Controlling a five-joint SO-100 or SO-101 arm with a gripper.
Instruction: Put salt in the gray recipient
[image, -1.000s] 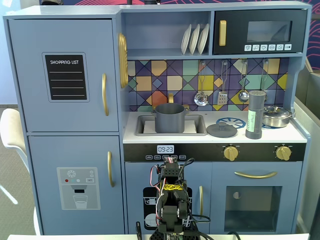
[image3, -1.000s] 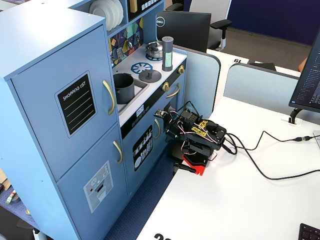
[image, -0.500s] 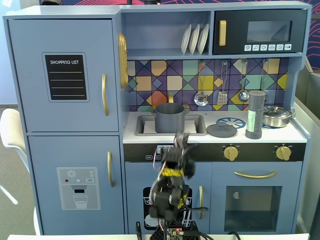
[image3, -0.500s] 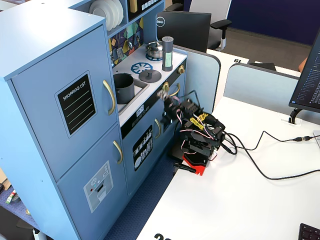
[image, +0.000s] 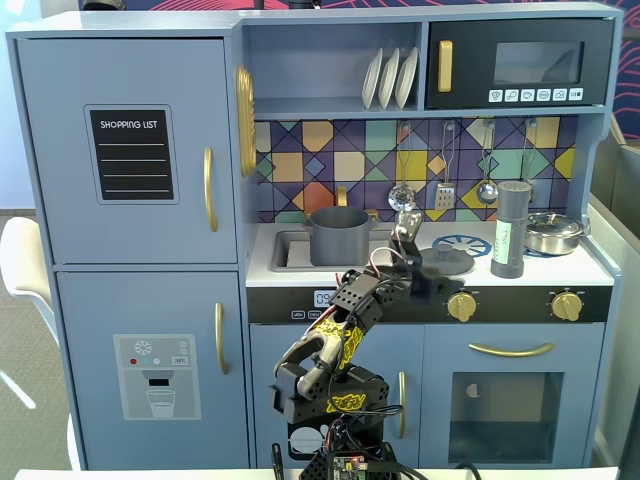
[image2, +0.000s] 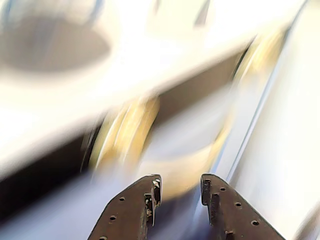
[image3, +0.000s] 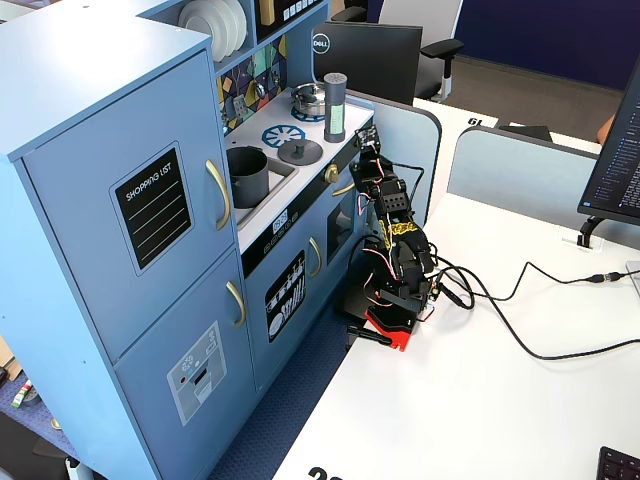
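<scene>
Standing upright on the counter (image: 600, 270) of the toy kitchen, the salt (image: 510, 228) sits toward the right end in a fixed view, just left of the shiny steel pan (image: 553, 233) and right of the blue burner ring (image: 462, 244). You can see it in both fixed views; in the angled one it is the tall dark cylinder (image3: 335, 107) at the far end, beside the pan (image3: 309, 97).

Your gray recipient (image: 340, 234) rests in the sink recess at the left part of the counter, well apart from the salt. From the angled view the same pot (image3: 246, 170) lies nearer the camera, with the flat round gray lid (image3: 299, 151) between it and the salt.

Your arm reaches up from its base in front of the cabinet, and the pincer (image: 432, 270) hangs at the front edge of the counter, just above the left yellow knob (image: 461, 306). It touches neither the salt nor the pot.

Looking through the wrist view, you get heavy blur, but the pincer (image2: 180, 189) shows its two dark fingers (image2: 134, 210) spread a little with a clear gap and nothing between them. A yellowish round shape smears behind them; you cannot tell for certain what it is.
</scene>
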